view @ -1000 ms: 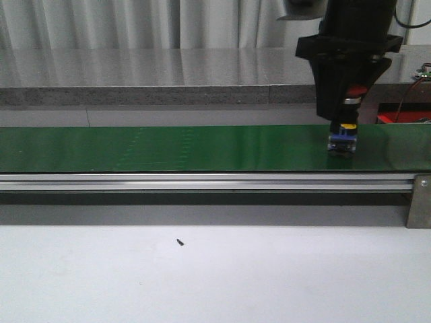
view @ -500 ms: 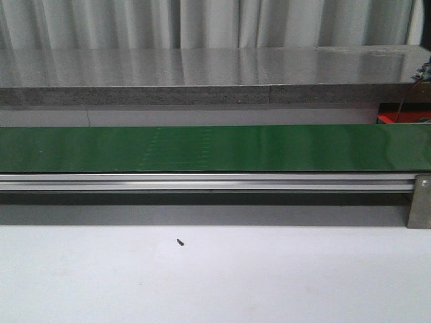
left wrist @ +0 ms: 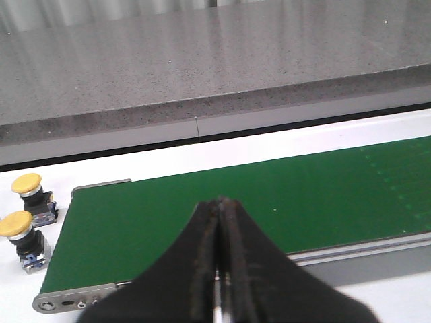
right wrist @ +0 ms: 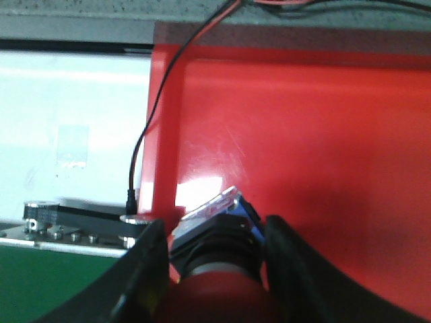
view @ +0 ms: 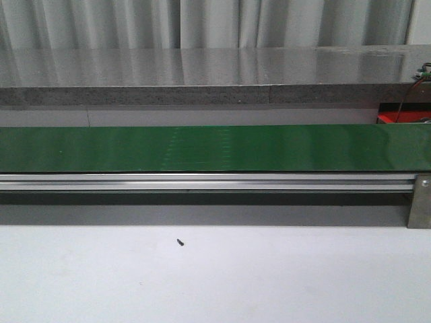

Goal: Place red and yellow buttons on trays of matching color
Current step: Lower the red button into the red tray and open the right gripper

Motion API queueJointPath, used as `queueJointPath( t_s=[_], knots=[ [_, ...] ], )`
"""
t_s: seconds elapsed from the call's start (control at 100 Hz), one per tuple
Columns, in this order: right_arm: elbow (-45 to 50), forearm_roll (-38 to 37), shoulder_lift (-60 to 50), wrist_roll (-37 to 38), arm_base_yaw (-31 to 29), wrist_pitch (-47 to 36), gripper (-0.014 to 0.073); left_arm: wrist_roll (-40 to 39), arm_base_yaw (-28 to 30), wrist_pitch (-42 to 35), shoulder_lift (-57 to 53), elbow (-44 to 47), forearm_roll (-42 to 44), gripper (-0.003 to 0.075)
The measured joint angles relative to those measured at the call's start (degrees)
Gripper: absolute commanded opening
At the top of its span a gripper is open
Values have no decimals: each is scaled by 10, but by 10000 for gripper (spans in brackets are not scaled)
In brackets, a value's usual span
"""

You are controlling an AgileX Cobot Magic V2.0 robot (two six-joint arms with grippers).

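Red button (right wrist: 215, 259) in right jaws above red tray (right wrist: 303, 168), black cable (right wrist: 151, 108) alongside.

The red tray (right wrist: 323, 168) runs off the wrist picture, so its far sides cannot be seen. In the front view only a small red corner (view: 403, 116) shows behind the belt (view: 215, 148).

The red button (right wrist: 217, 269) is partly hidden by the right jaws around it, and its lower part is cut off.

The belt is cut off at both ends in the front view.

A tiny dark speck (view: 180, 241) lies on the surface in front of the belt. It is too small to tell what it is.
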Motion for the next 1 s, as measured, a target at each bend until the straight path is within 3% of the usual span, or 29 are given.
queueJointPath(
  t_s=[0.48, 1.0],
  knots=[
    [-38, 8, 119, 0, 16, 0, 174, 0, 0, 0, 0, 0, -1, -12],
    [-39, 12, 148, 0, 16, -37, 174, 0, 0, -1, 0, 0, -1, -12]
  ],
)
